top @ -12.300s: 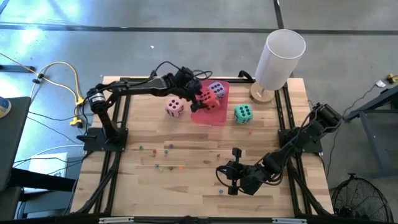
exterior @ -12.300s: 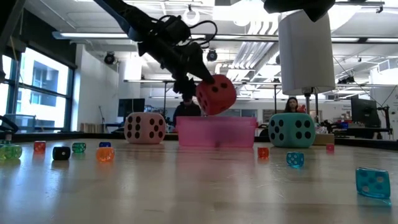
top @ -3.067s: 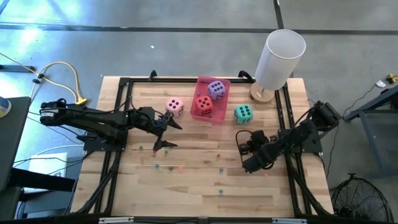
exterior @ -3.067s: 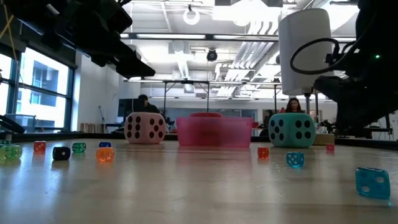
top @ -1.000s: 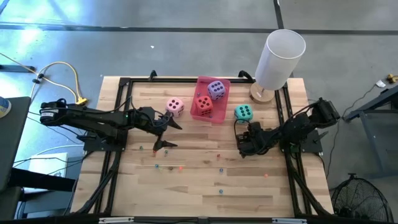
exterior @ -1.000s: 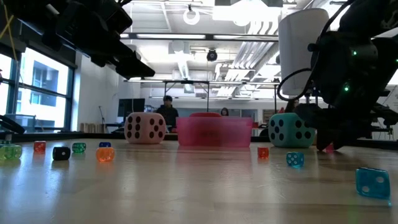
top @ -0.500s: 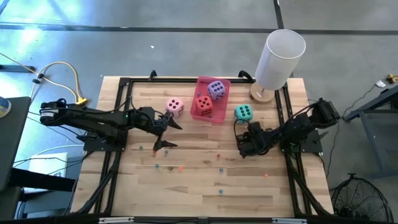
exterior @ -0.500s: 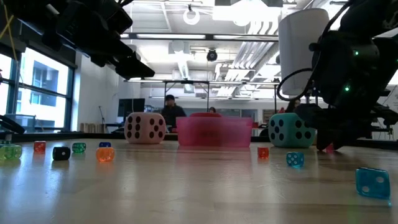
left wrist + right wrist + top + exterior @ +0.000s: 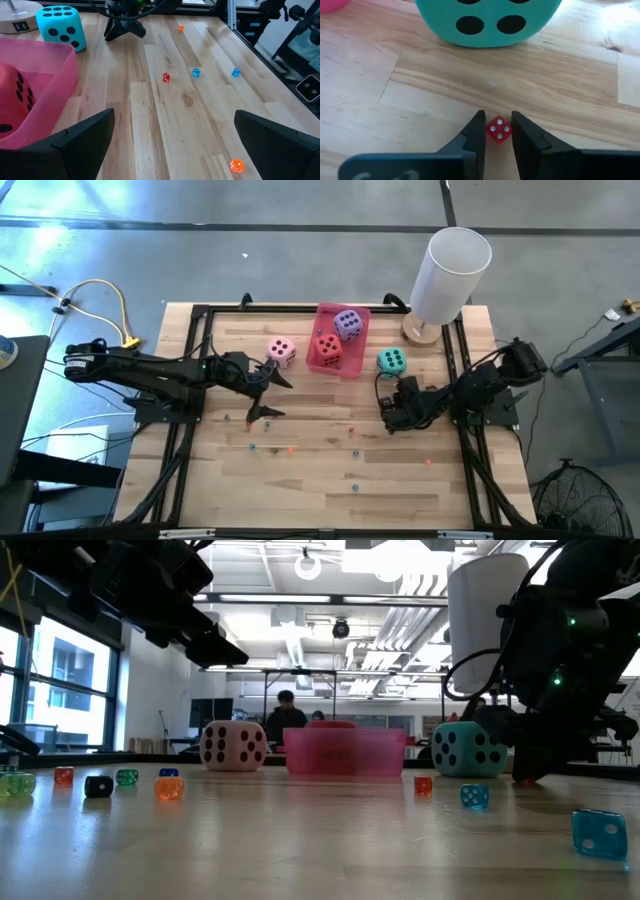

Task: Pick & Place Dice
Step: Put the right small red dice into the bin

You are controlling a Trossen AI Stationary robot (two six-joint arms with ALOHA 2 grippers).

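Right gripper [image 9: 498, 131] sits low on the table, fingers pinched around a tiny red bead die [image 9: 498, 128]. Just beyond stands the teal die [image 9: 487, 20]. Left gripper [image 9: 262, 388] waits wide open near the pink die [image 9: 281, 352].

Pink tray [image 9: 352, 369], white lamp [image 9: 450, 273], scattered small beads [image 9: 195, 73] on wooden table [image 9: 320, 480].

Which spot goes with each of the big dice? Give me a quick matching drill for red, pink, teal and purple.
Things:
1. red die
2. pink die
3. teal die
4. purple die

Places:
A. on the table, left of the pink tray
B. in the tray, nearer its front
C. on the table, right of the tray
D. in the tray, nearer its back

Pairs: 1-B, 2-A, 3-C, 4-D
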